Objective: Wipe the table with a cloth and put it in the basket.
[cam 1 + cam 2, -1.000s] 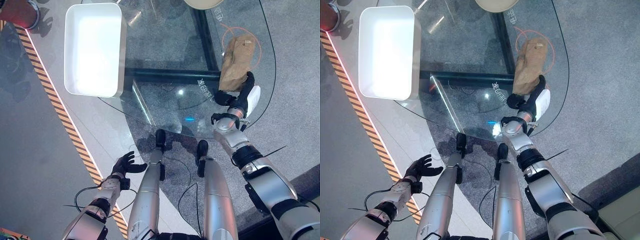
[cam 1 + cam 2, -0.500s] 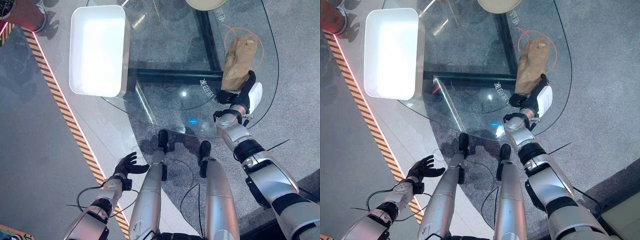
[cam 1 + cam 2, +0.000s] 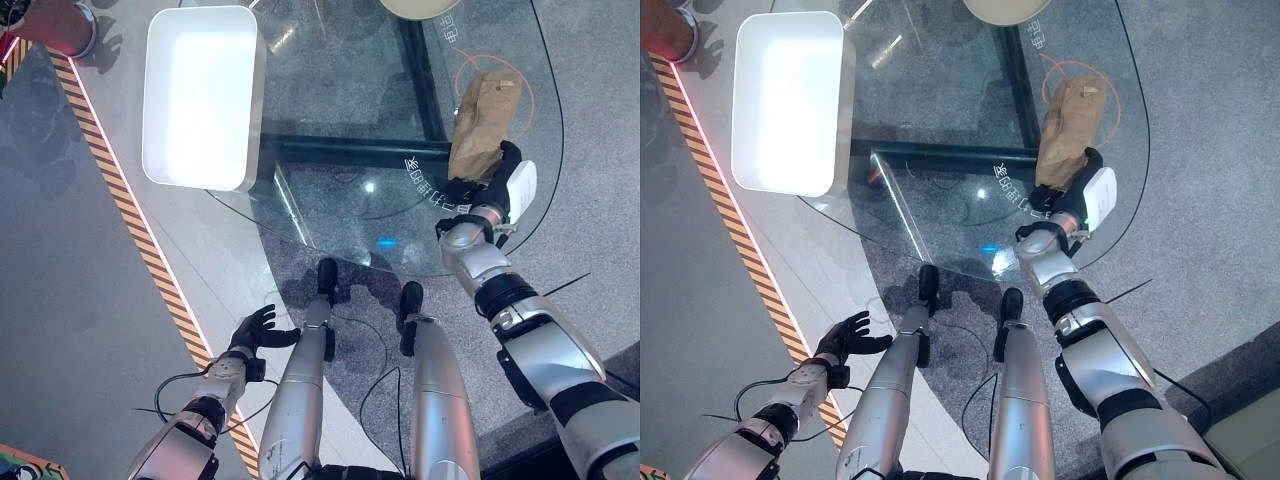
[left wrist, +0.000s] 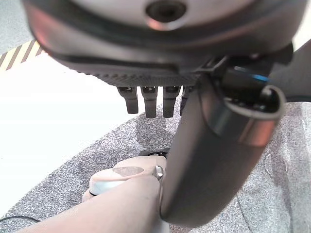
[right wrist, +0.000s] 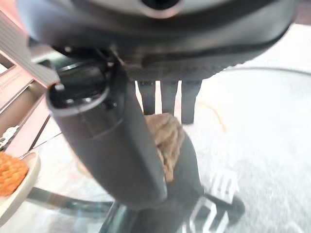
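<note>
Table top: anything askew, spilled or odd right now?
Nothing spilled. The cloth lies crumpled on the glass table, the right hand at its near end. The white basket overhangs the table's left edge.

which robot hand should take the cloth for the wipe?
Right. The right robot hand is already at the near end of the brown cloth on the glass table. The left robot hand hangs open over the floor, off the table.
</note>
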Motion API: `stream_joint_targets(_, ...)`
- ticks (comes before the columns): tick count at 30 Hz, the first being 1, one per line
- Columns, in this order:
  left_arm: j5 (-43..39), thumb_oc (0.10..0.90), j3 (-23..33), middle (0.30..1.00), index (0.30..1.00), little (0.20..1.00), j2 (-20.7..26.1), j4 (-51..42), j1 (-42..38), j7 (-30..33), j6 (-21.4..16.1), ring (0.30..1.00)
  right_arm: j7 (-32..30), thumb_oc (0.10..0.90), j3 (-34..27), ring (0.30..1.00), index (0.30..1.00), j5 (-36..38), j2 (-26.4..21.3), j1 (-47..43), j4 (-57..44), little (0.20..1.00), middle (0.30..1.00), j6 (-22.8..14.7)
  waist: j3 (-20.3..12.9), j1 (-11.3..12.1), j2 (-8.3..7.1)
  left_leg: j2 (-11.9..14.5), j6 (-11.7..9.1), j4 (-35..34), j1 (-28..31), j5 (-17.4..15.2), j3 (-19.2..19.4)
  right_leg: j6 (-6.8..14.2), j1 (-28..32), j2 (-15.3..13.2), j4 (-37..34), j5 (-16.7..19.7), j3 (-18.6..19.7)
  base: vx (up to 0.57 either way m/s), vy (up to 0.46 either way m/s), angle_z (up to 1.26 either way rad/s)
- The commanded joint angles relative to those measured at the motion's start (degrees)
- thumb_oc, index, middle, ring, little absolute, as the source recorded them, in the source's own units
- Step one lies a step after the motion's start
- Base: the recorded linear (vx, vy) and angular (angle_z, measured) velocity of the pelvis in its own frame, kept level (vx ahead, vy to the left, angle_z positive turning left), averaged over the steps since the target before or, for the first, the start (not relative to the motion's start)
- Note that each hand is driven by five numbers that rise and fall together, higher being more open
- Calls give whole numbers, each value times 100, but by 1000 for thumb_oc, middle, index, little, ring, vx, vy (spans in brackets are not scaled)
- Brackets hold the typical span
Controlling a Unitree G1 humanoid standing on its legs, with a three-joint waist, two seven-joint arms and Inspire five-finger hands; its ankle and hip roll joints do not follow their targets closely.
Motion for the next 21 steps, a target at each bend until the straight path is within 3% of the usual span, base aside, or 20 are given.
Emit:
stream_joint_targets(1,97,800,-111,900,900,900,-17,35,80,69,26,900,451,100,276,300,300,-264,-17,-577,5,200,300,-183,-98,119,143,-610,495,789,20,-871,453,38,225,217,-1231,692,-144,0,0,0)
stream_joint_targets(21,70,800,-142,900,900,900,-9,5,37,88,50,900,523,100,437,300,300,-681,-60,-656,5,200,300,-132,-98,125,119,-606,514,726,-20,-844,467,72,176,230,-1297,761,-162,-4,0,2)
